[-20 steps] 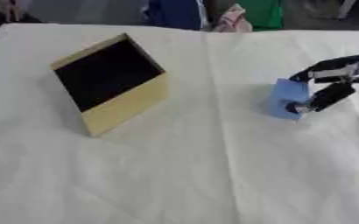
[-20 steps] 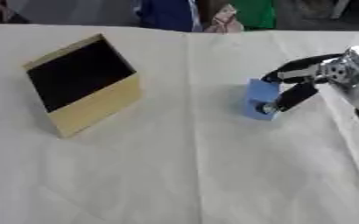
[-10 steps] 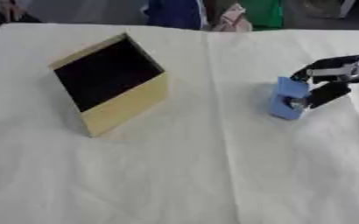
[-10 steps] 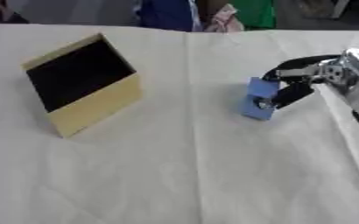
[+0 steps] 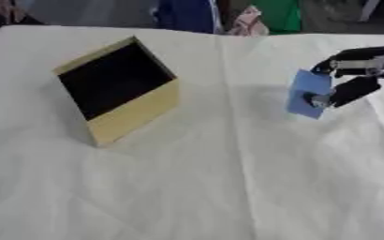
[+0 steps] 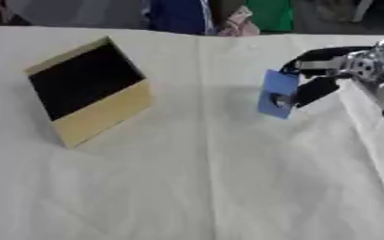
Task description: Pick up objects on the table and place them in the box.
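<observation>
Your right hand (image 6: 326, 77) pinches the blue block (image 6: 276, 95), fingers over its top edge and thumb low on its face, at the table's (image 5: 228, 187) right side. Well apart to the left, the tan box (image 5: 117, 89) shows only a dark inside.

We seem to be in a lab or demonstration room set up for testing: the table (image 5: 187, 187) is draped in a plain white cloth, creased, with only an open yellow box (image 5: 117, 89) with a dark inside resting on it. Beyond the box, past the table's far edge, we see blue and green clothing (image 5: 187, 16) of people close to the table.
</observation>
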{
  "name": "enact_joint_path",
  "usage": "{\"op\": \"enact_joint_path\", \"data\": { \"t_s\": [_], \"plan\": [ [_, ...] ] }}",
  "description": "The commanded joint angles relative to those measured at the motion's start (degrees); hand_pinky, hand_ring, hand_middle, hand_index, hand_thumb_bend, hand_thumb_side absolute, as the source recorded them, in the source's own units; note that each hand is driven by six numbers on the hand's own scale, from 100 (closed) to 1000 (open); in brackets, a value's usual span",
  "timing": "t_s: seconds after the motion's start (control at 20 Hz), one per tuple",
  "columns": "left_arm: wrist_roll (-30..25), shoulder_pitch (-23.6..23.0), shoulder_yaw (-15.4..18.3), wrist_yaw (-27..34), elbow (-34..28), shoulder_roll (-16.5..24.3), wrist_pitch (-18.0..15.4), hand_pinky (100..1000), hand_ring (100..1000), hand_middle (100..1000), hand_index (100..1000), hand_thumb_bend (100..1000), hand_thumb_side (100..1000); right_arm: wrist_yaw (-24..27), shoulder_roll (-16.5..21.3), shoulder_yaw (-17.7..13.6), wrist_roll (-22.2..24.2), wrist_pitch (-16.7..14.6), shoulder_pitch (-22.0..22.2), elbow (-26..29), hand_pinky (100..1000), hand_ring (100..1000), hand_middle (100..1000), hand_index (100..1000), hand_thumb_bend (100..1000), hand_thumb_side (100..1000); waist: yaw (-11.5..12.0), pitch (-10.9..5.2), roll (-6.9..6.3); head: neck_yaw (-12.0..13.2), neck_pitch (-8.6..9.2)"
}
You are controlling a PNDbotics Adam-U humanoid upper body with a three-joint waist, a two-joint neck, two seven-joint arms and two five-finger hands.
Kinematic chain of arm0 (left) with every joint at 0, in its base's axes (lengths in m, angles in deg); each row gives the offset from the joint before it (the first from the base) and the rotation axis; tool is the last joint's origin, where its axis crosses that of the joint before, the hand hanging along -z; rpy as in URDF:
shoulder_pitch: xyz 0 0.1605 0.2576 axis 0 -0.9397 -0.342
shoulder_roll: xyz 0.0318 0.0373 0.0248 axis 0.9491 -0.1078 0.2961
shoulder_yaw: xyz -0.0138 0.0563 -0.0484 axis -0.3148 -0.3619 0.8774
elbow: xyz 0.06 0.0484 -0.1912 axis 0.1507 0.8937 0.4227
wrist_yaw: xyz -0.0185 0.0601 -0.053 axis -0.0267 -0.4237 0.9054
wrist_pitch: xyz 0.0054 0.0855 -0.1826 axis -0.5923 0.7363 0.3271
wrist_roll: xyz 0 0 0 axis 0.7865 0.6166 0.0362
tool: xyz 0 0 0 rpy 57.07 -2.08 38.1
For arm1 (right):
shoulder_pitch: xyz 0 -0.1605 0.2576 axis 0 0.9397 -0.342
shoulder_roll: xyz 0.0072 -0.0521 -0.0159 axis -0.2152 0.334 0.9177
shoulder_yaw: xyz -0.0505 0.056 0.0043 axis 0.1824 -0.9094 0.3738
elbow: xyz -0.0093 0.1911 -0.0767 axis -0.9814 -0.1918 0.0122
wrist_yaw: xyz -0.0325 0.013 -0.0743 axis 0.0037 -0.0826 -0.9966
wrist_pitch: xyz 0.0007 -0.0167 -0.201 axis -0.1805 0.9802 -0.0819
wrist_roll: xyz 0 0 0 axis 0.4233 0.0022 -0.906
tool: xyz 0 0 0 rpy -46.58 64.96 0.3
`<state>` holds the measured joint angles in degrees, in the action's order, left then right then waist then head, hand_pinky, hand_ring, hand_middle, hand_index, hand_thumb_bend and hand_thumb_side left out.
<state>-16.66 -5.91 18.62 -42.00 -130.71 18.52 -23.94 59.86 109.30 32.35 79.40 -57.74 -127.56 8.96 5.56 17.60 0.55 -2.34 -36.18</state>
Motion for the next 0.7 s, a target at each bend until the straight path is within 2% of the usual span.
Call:
{"op": "enact_joint_path", "data": {
  "t_s": [0.05, 0.35, 0.4, 0.45, 0.55, 0.6, 0.65, 0.7],
  "plan": [
    [0.0, 0.2, 0.9, -0.3, -0.9, 1.7, 0.0, 673, 624, 641, 857, 100, 943, 1.1, 2.7, -1.7, -0.6, 1.0, -1.8, 2.8, 875, 908, 614, 817, 100, 640, 0.1, -1.44, 0.04, 0.4, 0.36],
    [-0.2, 0.6, 0.7, -0.1, -0.9, 1.7, -0.1, 672, 624, 641, 857, 100, 942, 0.6, 1.7, -1.4, -0.8, 1.8, -6.2, 4.3, 875, 900, 601, 798, 100, 587, 0.4, -1.50, 0.25, 0.4, 0.41],
    [-0.2, 0.7, 0.6, -0.1, -0.9, 1.8, -0.1, 672, 624, 640, 857, 100, 942, 0.4, 1.1, -1.3, -0.7, 1.8, -7.3, 4.1, 874, 898, 602, 794, 100, 637, 0.5, -1.47, 0.25, 0.4, 0.40],
    [-0.2, 0.7, 0.6, -0.1, -0.9, 1.7, -0.1, 672, 623, 640, 857, 100, 942, 0.2, 0.5, -1.2, -0.7, 1.8, -8.4, 3.8, 874, 897, 602, 793, 100, 582, 0.6, -1.44, 0.24, 0.3, 0.38],
    [-0.3, 1.0, 0.6, 0.0, -0.9, 1.7, -0.2, 672, 623, 640, 857, 100, 942, -0.3, -1.1, -1.0, -0.5, 1.8, -10.8, 2.9, 874, 896, 601, 792, 100, 581, 0.9, -1.33, 0.23, 0.2, 0.42],
    [-0.3, 1.1, 0.5, 0.1, -0.9, 1.6, -0.2, 672, 623, 640, 857, 100, 943, -0.6, -2.1, -0.9, -0.5, 1.7, -12.1, 2.3, 873, 895, 599, 791, 100, 684, 1.0, -1.26, 0.23, 0.0, 0.41],
    [-0.4, 1.3, 0.4, 0.1, -0.9, 1.6, -0.3, 672, 623, 640, 857, 100, 943, -0.9, -3.0, -0.8, -0.4, 1.6, -13.3, 1.6, 873, 895, 598, 791, 100, 579, 1.2, -1.19, 0.24, -0.2, 0.40],
    [-0.4, 1.5, 0.4, 0.2, -0.9, 1.5, -0.3, 672, 623, 640, 857, 100, 943, -1.2, -3.8, -0.7, -0.3, 1.5, -14.3, 0.9, 872, 894, 596, 791, 100, 581, 1.3, -1.13, 0.25, -0.4, 0.37]
  ]
}}
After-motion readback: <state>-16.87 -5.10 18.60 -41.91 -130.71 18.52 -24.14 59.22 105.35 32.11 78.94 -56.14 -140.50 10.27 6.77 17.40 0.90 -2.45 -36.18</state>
